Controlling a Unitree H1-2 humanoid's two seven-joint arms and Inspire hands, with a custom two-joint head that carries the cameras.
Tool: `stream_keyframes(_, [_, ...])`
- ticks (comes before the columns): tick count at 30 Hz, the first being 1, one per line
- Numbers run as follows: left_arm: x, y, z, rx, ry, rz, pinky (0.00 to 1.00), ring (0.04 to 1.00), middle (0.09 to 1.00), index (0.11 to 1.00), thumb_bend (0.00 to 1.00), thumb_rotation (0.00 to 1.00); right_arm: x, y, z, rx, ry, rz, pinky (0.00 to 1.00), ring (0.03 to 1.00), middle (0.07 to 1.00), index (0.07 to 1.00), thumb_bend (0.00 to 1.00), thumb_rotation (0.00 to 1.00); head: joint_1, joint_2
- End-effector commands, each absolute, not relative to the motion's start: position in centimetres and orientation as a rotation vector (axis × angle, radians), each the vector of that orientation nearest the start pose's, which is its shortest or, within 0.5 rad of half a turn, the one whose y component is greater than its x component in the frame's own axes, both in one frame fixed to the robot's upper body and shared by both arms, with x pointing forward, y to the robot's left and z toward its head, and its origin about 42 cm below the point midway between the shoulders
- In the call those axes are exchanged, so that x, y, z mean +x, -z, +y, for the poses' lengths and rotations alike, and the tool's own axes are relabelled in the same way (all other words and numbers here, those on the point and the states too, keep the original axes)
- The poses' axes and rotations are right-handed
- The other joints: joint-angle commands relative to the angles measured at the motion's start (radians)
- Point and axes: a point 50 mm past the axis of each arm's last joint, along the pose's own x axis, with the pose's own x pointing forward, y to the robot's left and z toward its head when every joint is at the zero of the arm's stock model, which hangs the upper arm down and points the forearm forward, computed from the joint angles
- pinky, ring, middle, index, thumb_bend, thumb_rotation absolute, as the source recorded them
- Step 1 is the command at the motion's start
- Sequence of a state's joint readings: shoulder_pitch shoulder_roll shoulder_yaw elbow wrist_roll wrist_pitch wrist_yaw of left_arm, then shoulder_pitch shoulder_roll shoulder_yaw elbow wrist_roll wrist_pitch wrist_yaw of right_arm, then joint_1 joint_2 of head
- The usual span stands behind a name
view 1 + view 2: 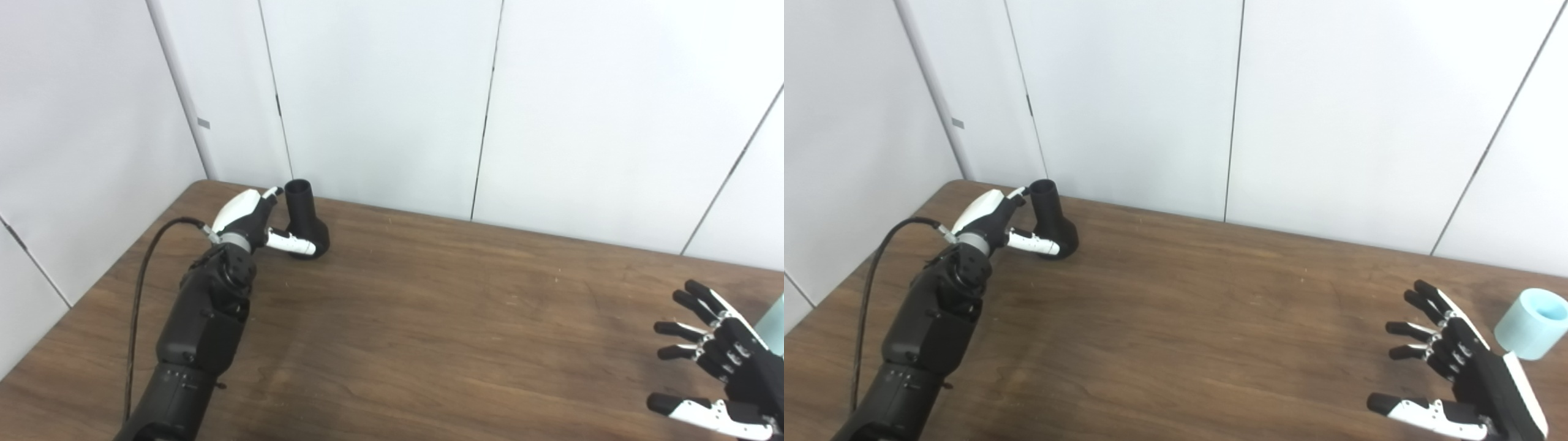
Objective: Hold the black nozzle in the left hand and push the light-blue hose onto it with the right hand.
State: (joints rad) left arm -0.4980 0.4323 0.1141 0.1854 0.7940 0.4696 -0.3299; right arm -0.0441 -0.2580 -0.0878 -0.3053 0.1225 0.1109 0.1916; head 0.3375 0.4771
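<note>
Your left hand (995,223) has its fingers spread around the standing black nozzle (1051,220), not yet closed. Right hand (1454,364), fingers splayed, must next take the light-blue hose (1531,323).

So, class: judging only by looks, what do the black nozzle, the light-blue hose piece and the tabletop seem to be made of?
Black nozzle: probably hard plastic; matte, uniform black, smoothly moulded flare towards its base.
Light-blue hose: a short, thick-walled tube, perhaps soft rubber or silicone; pale, dull surface. Softness cannot be seen.
Table: dark wood grain, likely laminate or veneer; streaked pattern, flat low sheen.
</note>
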Motion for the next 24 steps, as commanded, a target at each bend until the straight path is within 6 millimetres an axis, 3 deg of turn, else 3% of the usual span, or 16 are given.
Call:
stream_keyframes(1, [43.2,-26.3,38.4,1.037,-0.280,0.232,1.00,1.000,0.917,0.907,1.00,0.33,28.7,-21.3,-28.7,-0.170,-0.161,-0.305,0.58,0.721,0.890,0.904,0.80,0.10,0.000,0.001])
stream_keyframes(7, [43.4,-25.8,38.5,1.027,-0.272,0.230,1.00,0.999,0.862,0.887,1.00,0.31,28.7,-21.4,-28.5,-0.168,-0.163,-0.306,0.58,0.717,0.888,0.902,0.80,0.10,-0.003,0.004])
stream_keyframes(15, [43.9,-24.6,38.7,1.089,-0.293,0.232,1.00,0.919,0.825,0.813,0.99,0.28,28.6,-21.4,-28.6,-0.171,-0.160,-0.306,0.58,0.712,0.885,0.901,0.80,0.10,-0.003,0.007])
stream_keyframes(24, [43.8,-22.2,38.3,1.079,-0.343,0.182,1.00,0.830,0.747,0.723,0.90,0.20,28.4,-21.5,-28.5,-0.174,-0.155,-0.310,0.58,0.711,0.883,0.901,0.80,0.11,-0.004,0.016])
